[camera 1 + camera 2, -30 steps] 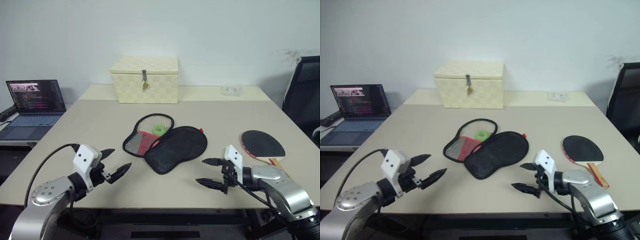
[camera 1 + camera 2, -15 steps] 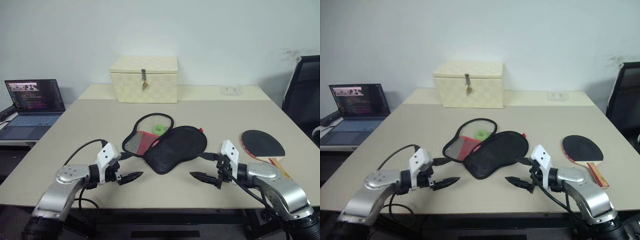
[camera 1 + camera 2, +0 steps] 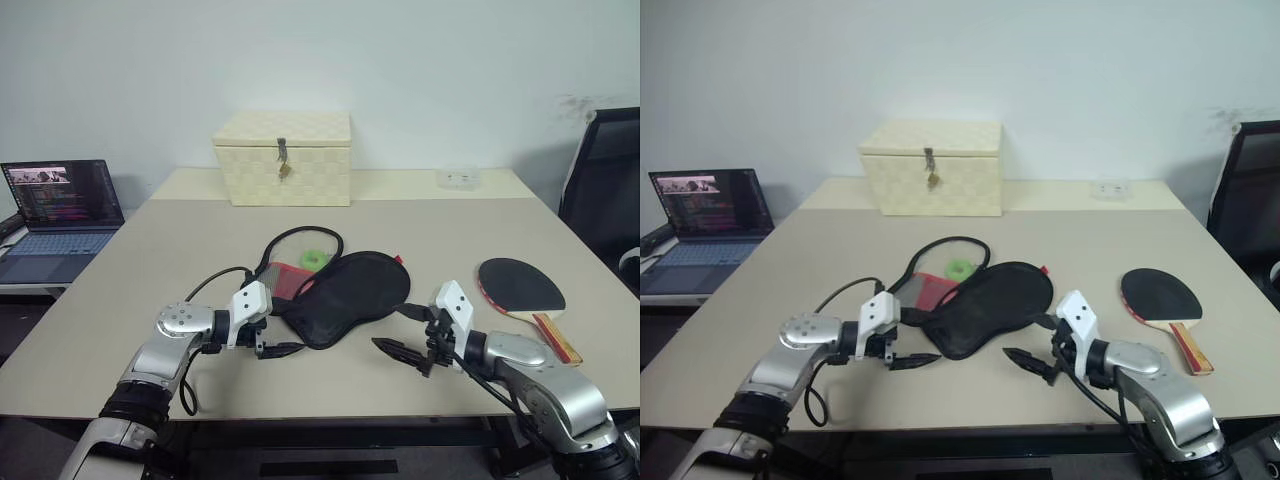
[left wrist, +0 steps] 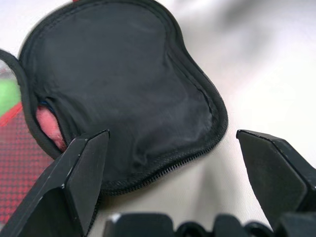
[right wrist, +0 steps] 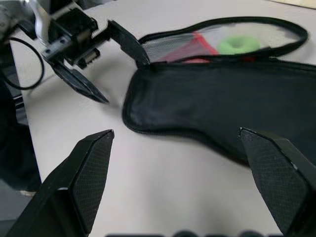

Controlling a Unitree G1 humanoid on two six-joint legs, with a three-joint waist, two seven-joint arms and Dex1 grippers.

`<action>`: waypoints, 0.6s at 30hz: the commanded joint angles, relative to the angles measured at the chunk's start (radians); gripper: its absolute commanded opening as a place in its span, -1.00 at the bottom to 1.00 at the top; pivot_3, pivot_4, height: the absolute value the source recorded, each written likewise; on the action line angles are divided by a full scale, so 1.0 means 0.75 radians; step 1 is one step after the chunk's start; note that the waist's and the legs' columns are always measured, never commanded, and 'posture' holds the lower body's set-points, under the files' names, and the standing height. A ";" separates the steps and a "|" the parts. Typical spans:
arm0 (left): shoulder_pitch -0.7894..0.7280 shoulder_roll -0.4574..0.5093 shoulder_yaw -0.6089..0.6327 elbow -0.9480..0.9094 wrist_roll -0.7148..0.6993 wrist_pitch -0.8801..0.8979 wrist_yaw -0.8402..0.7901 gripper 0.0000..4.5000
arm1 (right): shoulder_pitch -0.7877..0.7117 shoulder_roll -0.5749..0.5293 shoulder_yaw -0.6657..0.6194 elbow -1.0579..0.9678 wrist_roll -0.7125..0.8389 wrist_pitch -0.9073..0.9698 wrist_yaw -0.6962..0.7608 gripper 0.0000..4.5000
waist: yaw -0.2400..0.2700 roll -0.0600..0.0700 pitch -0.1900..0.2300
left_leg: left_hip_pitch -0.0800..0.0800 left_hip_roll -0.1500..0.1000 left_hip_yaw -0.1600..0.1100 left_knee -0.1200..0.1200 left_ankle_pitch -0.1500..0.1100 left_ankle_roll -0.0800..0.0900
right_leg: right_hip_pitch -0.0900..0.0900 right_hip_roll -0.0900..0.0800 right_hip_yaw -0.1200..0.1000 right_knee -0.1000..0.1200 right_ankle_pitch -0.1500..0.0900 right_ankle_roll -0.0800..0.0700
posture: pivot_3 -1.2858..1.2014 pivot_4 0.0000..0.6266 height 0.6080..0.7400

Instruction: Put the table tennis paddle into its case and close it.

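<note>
Left eye view has both spread, empty grippers, left gripper [image 3: 272,335] and right gripper [image 3: 404,332], flanking the unzipped soft black paddle-shaped case [image 3: 345,297], probably to steady it, black-faced wooden-handled paddle [image 3: 522,290] just beyond the right one.

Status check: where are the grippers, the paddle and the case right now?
Left gripper and right gripper open, empty, flanking the case's narrow end. Case unzipped, lying open mid-table. Paddle untouched on the table, beyond the right gripper. Nothing blocking.
</note>
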 commanded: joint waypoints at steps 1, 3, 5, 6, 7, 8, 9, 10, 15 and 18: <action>-0.020 -0.006 0.001 -0.003 0.003 -0.030 -0.036 1.00 | -0.016 0.006 0.008 -0.049 -0.001 -0.001 -0.018 0.98 | 0.001 0.000 0.000 | -0.001 0.000 0.000 0.000 0.000 0.000 | 0.000 0.000 0.000 0.000 0.000 0.000 | 0.03 -0.52 1.00; -0.021 -0.016 -0.025 0.006 0.017 -0.040 -0.068 1.00 | -0.014 0.002 0.005 -0.050 0.002 0.000 -0.025 0.98 | 0.001 0.000 0.000 | -0.001 -0.001 0.000 0.000 0.000 0.000 | 0.000 0.000 0.000 -0.001 0.001 0.001 | 0.03 -0.52 1.00; -0.040 -0.034 -0.039 0.037 0.035 -0.061 -0.074 1.00 | -0.012 -0.005 -0.001 -0.055 0.007 0.003 -0.029 0.98 | 0.001 0.000 0.000 | -0.002 -0.002 0.000 0.001 0.000 0.000 | 0.000 0.000 0.000 -0.001 0.001 0.001 | 0.03 -0.52 1.00; -0.059 -0.048 -0.045 0.063 0.046 -0.076 -0.073 1.00 | -0.009 -0.013 -0.007 -0.063 0.014 0.009 -0.028 0.98 | 0.001 0.000 0.000 | -0.002 -0.002 0.000 0.001 0.000 0.000 | 0.000 0.000 0.000 -0.001 0.001 0.001 | 0.03 -0.52 1.00; -0.074 -0.059 -0.049 0.084 0.055 -0.088 -0.075 1.00 | -0.006 -0.020 -0.013 -0.071 0.020 0.015 -0.027 0.98 | 0.001 0.000 0.000 | -0.002 -0.002 0.000 0.001 0.000 0.000 | 0.000 0.000 -0.001 -0.001 0.001 0.001 | 0.03 -0.52 1.00; -0.088 -0.072 -0.057 0.103 0.063 -0.099 -0.085 1.00 | -0.001 -0.031 -0.019 -0.083 0.028 0.024 -0.023 0.98 | 0.002 0.000 0.000 | -0.002 -0.002 0.000 0.001 0.000 0.000 | 0.000 0.000 -0.001 -0.001 0.001 0.001 | 0.03 -0.52 1.00; -0.101 -0.084 -0.068 0.123 0.075 -0.115 -0.098 1.00 | 0.006 -0.043 -0.024 -0.095 0.035 0.032 -0.017 0.98 | 0.002 0.000 0.000 | -0.002 -0.002 -0.001 0.002 0.000 0.000 | 0.000 0.000 -0.001 0.000 0.001 0.001 | 0.03 -0.52 1.00; -0.112 -0.094 -0.080 0.144 0.087 -0.131 -0.108 1.00 | 0.012 -0.054 -0.029 -0.104 0.037 0.036 -0.014 0.98 | 0.003 0.000 0.000 | -0.002 -0.002 -0.001 0.002 0.000 0.000 | 0.000 0.000 -0.001 0.000 0.001 0.001 | 0.03 -0.52 1.00; -0.181 -0.144 -0.120 0.289 0.151 -0.231 -0.128 1.00 | 0.032 -0.072 -0.047 -0.125 0.041 0.051 -0.034 0.98 | 0.002 0.000 0.000 | -0.002 -0.003 0.000 0.002 0.000 0.000 | 0.000 0.001 -0.001 -0.001 0.001 0.002 | 0.03 -0.52 1.00; -0.214 -0.168 -0.135 0.355 0.174 -0.270 -0.145 1.00 | 0.041 -0.069 -0.057 -0.140 0.046 0.064 -0.042 0.98 | 0.002 0.000 0.000 | -0.002 -0.003 0.000 0.002 0.000 0.000 | 0.000 0.001 -0.001 0.000 0.001 0.002 | 0.03 -0.52 1.00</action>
